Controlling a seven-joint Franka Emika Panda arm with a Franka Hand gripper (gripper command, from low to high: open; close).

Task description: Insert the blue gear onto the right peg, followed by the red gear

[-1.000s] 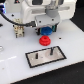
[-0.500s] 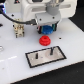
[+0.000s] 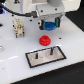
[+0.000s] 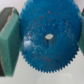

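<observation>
My gripper (image 3: 50, 25) is shut on the blue gear (image 3: 50, 25) and holds it in the air above the table. In the wrist view the blue gear (image 4: 48, 36) fills the frame, held between the two green pads (image 4: 8, 39), its centre hole showing. The red gear (image 3: 45, 40) lies on the white table just below and toward the exterior view's left of the gripper. The grey plate with black frame (image 3: 45, 56) lies nearer the camera. The right peg (image 3: 52, 49) stands on it as a thin dark pin, and the other pin (image 3: 37, 56) stands further left.
A pale block-like fixture (image 3: 18, 27) stands on the table at the exterior view's left. The arm's white body (image 3: 47, 7) is above the gripper. A black area (image 3: 75, 10) lies at the back right.
The gripper with the blue gear has shifted slightly, staying above the red gear. The red gear and plate have not moved.
</observation>
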